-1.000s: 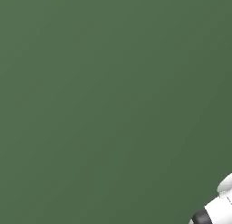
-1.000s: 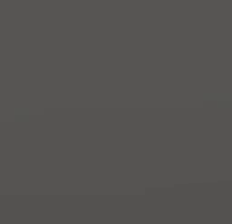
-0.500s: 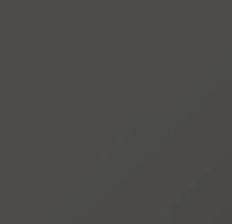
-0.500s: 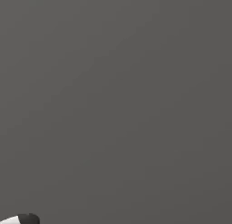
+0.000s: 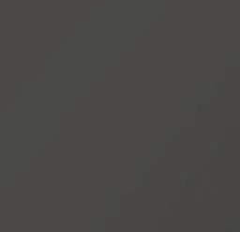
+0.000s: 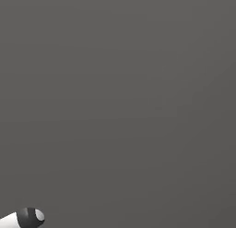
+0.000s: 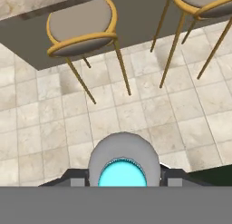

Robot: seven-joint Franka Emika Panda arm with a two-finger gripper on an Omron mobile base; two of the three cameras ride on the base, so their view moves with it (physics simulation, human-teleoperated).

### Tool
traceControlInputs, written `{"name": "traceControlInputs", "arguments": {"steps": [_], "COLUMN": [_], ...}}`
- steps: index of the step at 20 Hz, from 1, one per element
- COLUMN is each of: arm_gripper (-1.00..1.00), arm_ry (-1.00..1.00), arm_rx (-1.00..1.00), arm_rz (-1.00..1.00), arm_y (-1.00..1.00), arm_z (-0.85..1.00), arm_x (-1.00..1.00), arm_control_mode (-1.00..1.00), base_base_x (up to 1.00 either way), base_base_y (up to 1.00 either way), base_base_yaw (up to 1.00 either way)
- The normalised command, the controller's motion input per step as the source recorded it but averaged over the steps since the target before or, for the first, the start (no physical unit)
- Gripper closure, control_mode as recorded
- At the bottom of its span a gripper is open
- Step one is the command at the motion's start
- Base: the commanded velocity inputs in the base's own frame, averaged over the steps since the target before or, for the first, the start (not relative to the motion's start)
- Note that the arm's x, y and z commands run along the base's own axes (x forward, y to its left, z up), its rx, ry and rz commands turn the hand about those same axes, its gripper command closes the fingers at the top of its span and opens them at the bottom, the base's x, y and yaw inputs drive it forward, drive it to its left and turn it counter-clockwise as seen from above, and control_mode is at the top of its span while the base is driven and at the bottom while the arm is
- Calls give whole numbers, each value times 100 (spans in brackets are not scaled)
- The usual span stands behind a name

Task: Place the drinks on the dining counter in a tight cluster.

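In the hand view my gripper (image 7: pixel 123 181) is shut on a small clear water bottle (image 7: pixel 122 157), seen end-on as a grey round body with a bright cyan cap. A dark fingertip (image 7: pixel 76 178) shows on each side of it. The bottle hangs high over a tiled floor. A strip of the marbled dining counter (image 7: pixel 25 5) runs along the top left, its dark underside overhanging two stools. The other drinks are out of view. A white and dark arm joint (image 6: pixel 28 218) shows at the lower left of the right base view.
Two round grey-cushioned stools with gold legs stand under the counter's overhang, one (image 7: pixel 80 26) at upper left and one (image 7: pixel 204 1) at upper right. Beige floor tiles (image 7: pixel 149 105) spread below. Both base views face a flat dark grey surface (image 5: pixel 120 112).
The base has moved: the left base view went from a green surface to dark grey. An arm joint has come into the lower left of the right base view.
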Motion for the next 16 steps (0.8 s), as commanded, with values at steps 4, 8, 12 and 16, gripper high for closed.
{"name": "traceControlInputs", "arguments": {"steps": [4,8,12,16], "arm_gripper": [100,100,100,100], "arm_ry": [0,0,0,0], "arm_rx": [0,0,0,0], "arm_rz": [0,0,0,0], "arm_y": [0,0,0,0], "arm_z": [0,0,0,0], "arm_x": [0,0,0,0], "arm_control_mode": [100,100,100,100], "base_base_x": [-24,-27,-13,-5], "base_base_y": [100,100,100,100], "base_base_yaw": [-25,-19,-15,-13]}}
